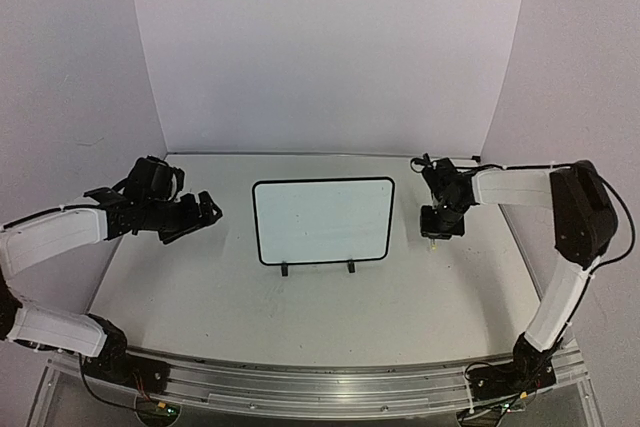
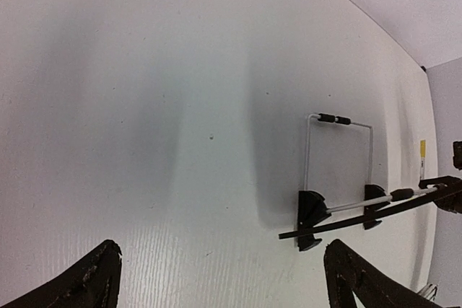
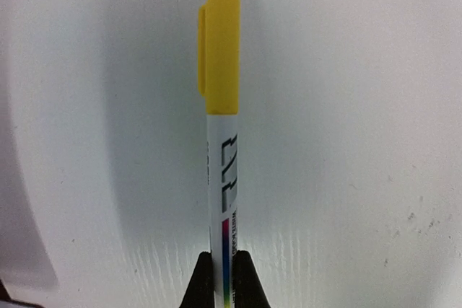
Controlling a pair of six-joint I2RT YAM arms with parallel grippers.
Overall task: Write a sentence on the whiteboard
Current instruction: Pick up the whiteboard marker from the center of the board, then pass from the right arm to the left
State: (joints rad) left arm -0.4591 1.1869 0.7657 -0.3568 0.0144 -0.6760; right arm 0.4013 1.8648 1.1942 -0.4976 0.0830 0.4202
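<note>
The whiteboard (image 1: 322, 219) stands on two black feet at the table's middle, its face blank in the top view; no sentence shows. In the left wrist view it is edge-on (image 2: 339, 223), with a wire stand behind it. My left gripper (image 1: 207, 211) is open and empty, to the left of the board; its fingertips (image 2: 83, 279) are wide apart. My right gripper (image 1: 436, 231) is to the right of the board, shut on a white marker (image 3: 222, 171) with its yellow cap (image 3: 220, 48) on. The marker is held level over the table.
White walls close the table at the back and both sides. The wire stand (image 2: 338, 160) behind the board rests on the table. A metal rail (image 1: 320, 387) runs along the near edge.
</note>
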